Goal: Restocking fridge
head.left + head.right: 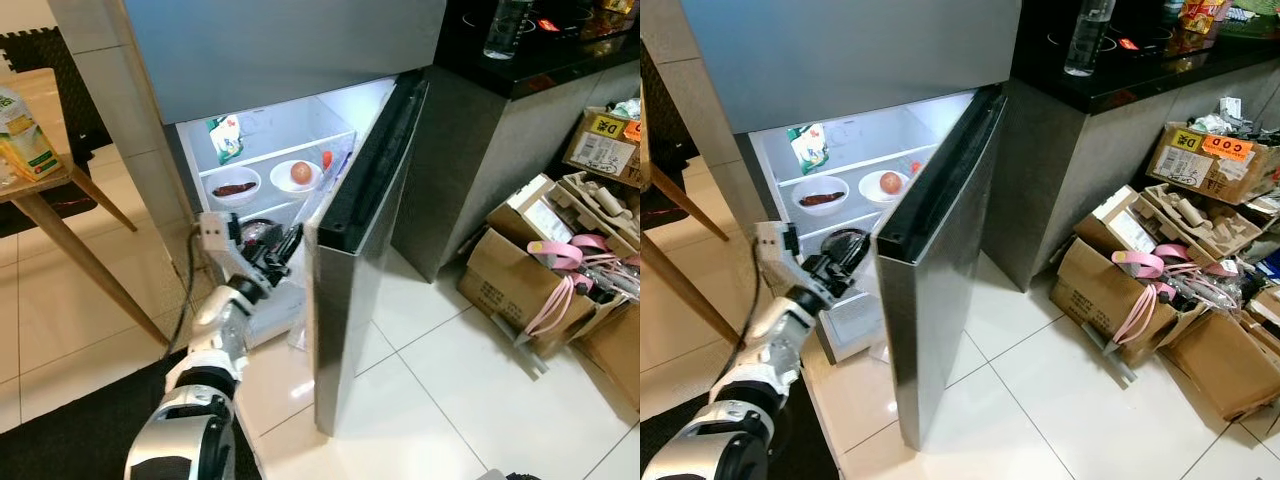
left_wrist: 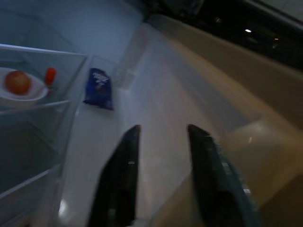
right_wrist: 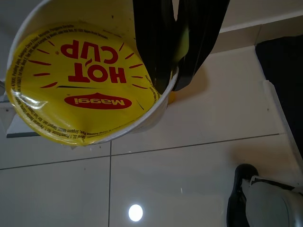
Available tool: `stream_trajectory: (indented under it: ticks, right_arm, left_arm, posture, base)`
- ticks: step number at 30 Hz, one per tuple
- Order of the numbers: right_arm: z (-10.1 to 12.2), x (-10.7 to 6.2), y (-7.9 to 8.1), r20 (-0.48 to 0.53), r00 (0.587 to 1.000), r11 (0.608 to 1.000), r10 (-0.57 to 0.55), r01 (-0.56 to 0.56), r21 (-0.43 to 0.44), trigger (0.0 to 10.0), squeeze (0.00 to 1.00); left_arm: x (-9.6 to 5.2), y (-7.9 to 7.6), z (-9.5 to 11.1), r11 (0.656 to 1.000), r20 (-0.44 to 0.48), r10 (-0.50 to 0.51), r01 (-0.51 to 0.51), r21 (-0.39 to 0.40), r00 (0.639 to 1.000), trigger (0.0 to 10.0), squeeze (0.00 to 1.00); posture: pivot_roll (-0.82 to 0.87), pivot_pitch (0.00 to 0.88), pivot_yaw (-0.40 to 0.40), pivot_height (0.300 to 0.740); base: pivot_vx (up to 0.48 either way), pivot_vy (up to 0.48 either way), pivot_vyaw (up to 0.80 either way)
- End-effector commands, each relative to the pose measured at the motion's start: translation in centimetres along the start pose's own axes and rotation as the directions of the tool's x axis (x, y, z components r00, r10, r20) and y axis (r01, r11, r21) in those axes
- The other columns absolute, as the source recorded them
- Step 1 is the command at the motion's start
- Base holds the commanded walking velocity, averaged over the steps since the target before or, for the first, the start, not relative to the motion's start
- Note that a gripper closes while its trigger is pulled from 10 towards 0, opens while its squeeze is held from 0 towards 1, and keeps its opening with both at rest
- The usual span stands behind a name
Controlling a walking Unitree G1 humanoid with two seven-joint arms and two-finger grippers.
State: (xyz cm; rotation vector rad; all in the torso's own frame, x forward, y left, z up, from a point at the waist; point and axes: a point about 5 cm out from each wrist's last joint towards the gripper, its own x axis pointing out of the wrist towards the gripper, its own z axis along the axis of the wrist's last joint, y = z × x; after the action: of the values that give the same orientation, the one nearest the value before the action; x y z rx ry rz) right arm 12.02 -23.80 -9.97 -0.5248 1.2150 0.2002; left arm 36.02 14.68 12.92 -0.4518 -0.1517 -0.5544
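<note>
Right wrist view has the right gripper (image 3: pixel 173 71) clamped on the rim of a Maggi Hot Cup noodle cup (image 3: pixel 85 80), its yellow foil lid facing the camera, hanging over the pale tiled floor (image 3: pixel 189 170).

From the head views, the left gripper (image 1: pixel 283 250) is in front of the shelves of the open fridge (image 1: pixel 270 150), by the inner side of the door; in the left wrist view its two fingers (image 2: pixel 118 184) stand apart with nothing between them, pointing along the inner side of the fridge door (image 1: pixel 365 250), where a blue packet (image 2: pixel 99 89) sits.

On a shelf are a white bowl with a reddish-orange fruit (image 1: pixel 301 172), just beside a small red-orange item (image 1: pixel 327 159), and a second bowl with a dark sausage-like piece (image 1: pixel 235 188). A green-and-white pouch (image 1: pixel 226 137) leans at the back.

A wooden table (image 1: pixel 40 190) stands to the left, and cardboard boxes (image 1: pixel 520 270) with pink hangers (image 1: pixel 560 290) lie to the right, below a black counter (image 1: pixel 540 60).
</note>
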Motion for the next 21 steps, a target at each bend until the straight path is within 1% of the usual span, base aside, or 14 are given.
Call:
stream_trajectory:
  ticks: [1, 4, 5, 6, 7, 9, 10, 11, 12, 13, 14, 15, 19, 21]
  right_arm:
    - [-0.6, 0.0, 0.2, -0.016, 1.0, 1.0, 0.0, 0.0, 0.009, 10.0, 0.0]
    - [-0.7, -0.1, 0.2, -0.019, 1.0, 1.0, -0.002, 0.002, 0.011, 10.0, 0.0]
    - [-0.8, -0.1, 0.2, -0.022, 1.0, 1.0, -0.004, 0.004, 0.012, 10.0, 0.0]
    - [-0.8, -0.1, 0.2, -0.022, 1.0, 1.0, -0.004, 0.004, 0.012, 10.0, 0.0]
    - [-0.9, -0.1, 0.1, -0.024, 1.0, 1.0, -0.006, 0.006, 0.013, 10.0, 0.0]
    - [-1.0, -0.1, 0.1, -0.028, 1.0, 1.0, -0.008, 0.009, 0.013, 10.0, 0.0]
    - [-1.0, -0.1, 0.1, -0.028, 1.0, 1.0, -0.008, 0.009, 0.013, 10.0, 0.0]
    - [-1.0, -0.1, 0.0, -0.028, 1.0, 1.0, -0.009, 0.009, 0.013, 10.0, 0.0]
    - [-1.0, -0.1, 0.0, -0.028, 1.0, 1.0, -0.009, 0.01, 0.013, 10.0, 0.0]
    - [-1.0, -0.1, 0.0, -0.028, 1.0, 1.0, -0.009, 0.01, 0.013, 10.0, 0.0]
    - [-1.0, -0.1, 0.0, -0.028, 1.0, 1.0, -0.009, 0.01, 0.013, 10.0, 0.0]
    - [-1.0, -0.1, 0.0, -0.027, 1.0, 1.0, -0.01, 0.01, 0.013, 10.0, 0.0]
    - [-1.0, -0.1, 0.1, -0.026, 1.0, 1.0, -0.009, 0.01, 0.015, 10.0, 0.0]
    - [-1.0, -0.1, 0.1, -0.027, 1.0, 1.0, -0.009, 0.009, 0.015, 10.0, 0.0]
  left_arm:
    - [0.2, -0.5, -0.6, 1.0, -0.023, -0.019, 0.019, -0.017, 1.0, 0.0, 0.0]
    - [0.9, -2.6, -2.0, 0.989, -0.041, -0.121, 0.117, -0.093, 0.992, 0.0, 0.0]
    - [1.4, -5.0, -3.2, 0.962, -0.055, -0.235, 0.224, -0.157, 0.97, 0.0, 0.0]
    - [1.4, -5.0, -3.2, 0.962, -0.055, -0.235, 0.224, -0.157, 0.97, 0.0, 0.0]
    - [1.6, -7.3, -4.3, 0.922, -0.061, -0.343, 0.324, -0.212, 0.937, 0.0, 0.0]
    - [1.4, -13.7, -6.7, 0.759, -0.063, -0.604, 0.55, -0.348, 0.794, 0.0, 0.0]
    - [1.4, -13.7, -6.7, 0.759, -0.063, -0.604, 0.55, -0.348, 0.794, 0.0, 0.0]
    - [1.1, -15.8, -7.4, 0.694, -0.06, -0.676, 0.607, -0.386, 0.735, 0.0, 0.0]
    - [0.9, -16.9, -7.8, 0.655, -0.06, -0.713, 0.633, -0.412, 0.699, 0.7, 0.0]
    - [0.8, -17.5, -8.1, 0.639, -0.067, -0.728, 0.641, -0.425, 0.682, 7.3, 0.0]
    - [0.8, -17.5, -8.1, 0.639, -0.067, -0.728, 0.641, -0.425, 0.682, 7.3, 0.0]
    - [0.7, -17.5, -8.3, 0.637, -0.072, -0.728, 0.635, -0.437, 0.681, 10.0, 0.0]
    - [0.5, -16.9, -8.4, 0.655, -0.085, -0.712, 0.615, -0.438, 0.697, 10.0, 0.0]
    - [0.2, -15.2, -8.6, 0.719, -0.118, -0.651, 0.558, -0.415, 0.75, 10.0, 0.0]
  posture:
    - [-0.13, 0.057, 0.007, 0.74]
    - [-0.14, 0.059, 0.009, 0.74]
    - [-0.14, 0.059, 0.009, 0.74]
    - [-0.14, 0.059, 0.009, 0.74]
    - [-0.14, 0.059, 0.007, 0.74]
    - [-0.14, 0.059, 0.007, 0.74]
    - [-0.14, 0.059, 0.007, 0.74]
    - [-0.14, 0.059, 0.007, 0.74]
    - [-0.14, 0.058, 0.007, 0.74]
    - [-0.14, 0.058, 0.007, 0.74]
    - [-0.14, 0.058, 0.007, 0.74]
    - [-0.14, 0.058, 0.007, 0.74]
    - [-0.14, 0.059, 0.008, 0.74]
    - [-0.13, 0.061, 0.01, 0.74]
  base:
    - [0.0, 0.0, 0.0]
    - [0.0, 0.0, 0.0]
    - [0.0, 0.0, 0.0]
    - [0.0, 0.0, 0.0]
    - [0.0, 0.0, 0.0]
    - [0.0, 0.0, 0.0]
    - [0.0, 0.0, 0.0]
    - [0.0, 0.0, 0.0]
    - [0.0, 0.0, 0.0]
    - [0.0, 0.0, 0.0]
    - [0.0, 0.0, 0.0]
    - [0.0, 0.0, 0.0]
    - [0.0, 0.0, 0.0]
    - [0.0, 0.0, 0.0]
